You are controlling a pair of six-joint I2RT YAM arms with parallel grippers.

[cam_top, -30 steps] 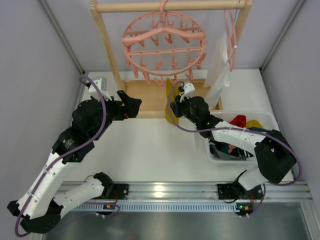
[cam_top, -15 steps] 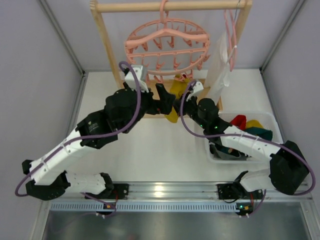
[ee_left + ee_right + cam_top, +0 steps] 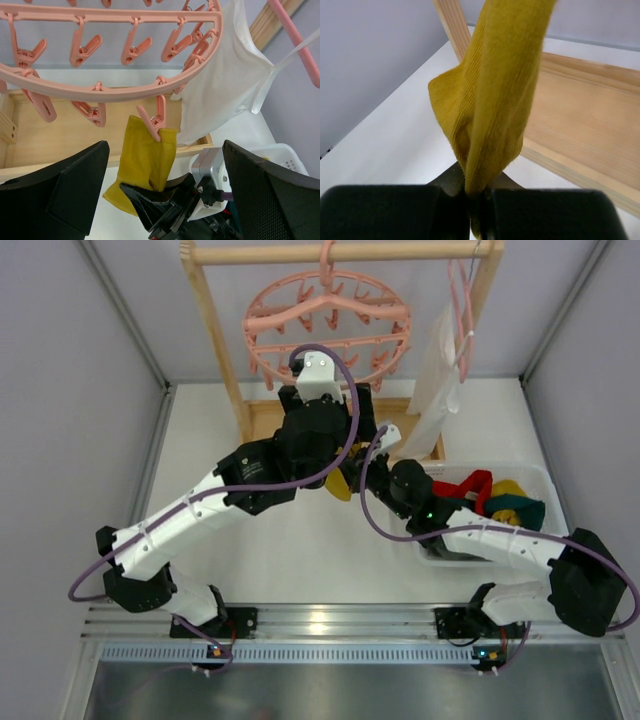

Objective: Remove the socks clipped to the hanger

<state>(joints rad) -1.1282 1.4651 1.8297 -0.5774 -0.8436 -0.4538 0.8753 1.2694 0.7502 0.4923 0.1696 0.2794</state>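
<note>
Mustard-yellow ribbed sock (image 3: 145, 160): limp, folded, top pegged to round pink plastic hoop hanger (image 3: 115, 93). Right gripper (image 3: 476, 192) clamped on lower end; left gripper (image 3: 165, 145) fingers spread apart.

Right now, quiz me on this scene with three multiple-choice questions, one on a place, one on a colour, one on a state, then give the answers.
1. Where do the loose socks lie? A: in the bin. B: on the wooden base. C: under the left arm.
2. What colour is the sock on the hanger? A: red. B: teal. C: yellow.
3. How is the right gripper? A: open, clear of the sock. B: shut on the hanger. C: shut on the sock.
Answers: 1 A, red, yellow and teal fabric lies inside the bin. 2 C, one peg holds a yellow sock. 3 C, the right wrist view shows its fingers pinching the sock's lower end.
</note>
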